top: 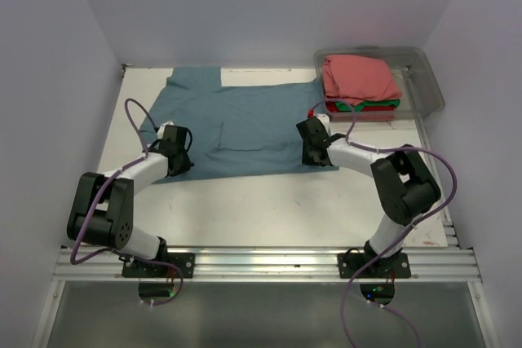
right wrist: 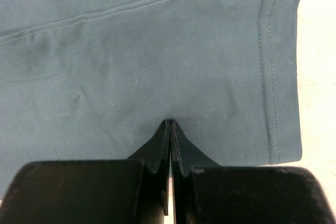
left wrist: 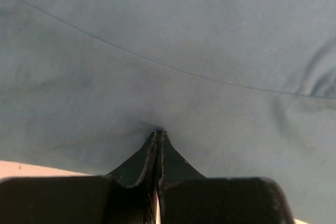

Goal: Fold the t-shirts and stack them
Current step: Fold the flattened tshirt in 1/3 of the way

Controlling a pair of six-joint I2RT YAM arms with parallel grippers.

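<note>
Holding one garment with both hands; entries follow.

Blue tee (top: 236,124): lies partly folded on the table (top: 277,209), its near side already folded in over the body, its long side running left to right. One part juts out at the far left. It sits between my two arms, and its far right corner is near the bin (top: 428,79).

Left hand (left wrist: 158,132): fingers pressed together, pinching blue cloth at the near edge on the left side. The fabric puckers in toward the tips, and a sliver of bare table shows just behind them.

Right hand (right wrist: 170,123): fingers pressed together, pinching blue cloth at the near edge, close to the right corner. The stitched hem (right wrist: 269,77) runs just beside the grip.

Pink tee (top: 357,77): folded, on top of the stack in the bin at the far right.

Green tee (top: 359,105): folded, directly under the pink; only its edge shows.

Red tee (top: 367,114): folded, at the bottom of the stack; only its edge shows.

Step in hand, as I judge it: dragging the blue tee nearer after its first fold, with both grips set and the cloth not yet raised. Three tees look done and this is the last.

Next move calls for:
- moving both hands together and level;
- keeping them the same distance apart so the edge stays taut;
- pulling the near edge toward the front of the table;
- getting it square before I let go.
</note>
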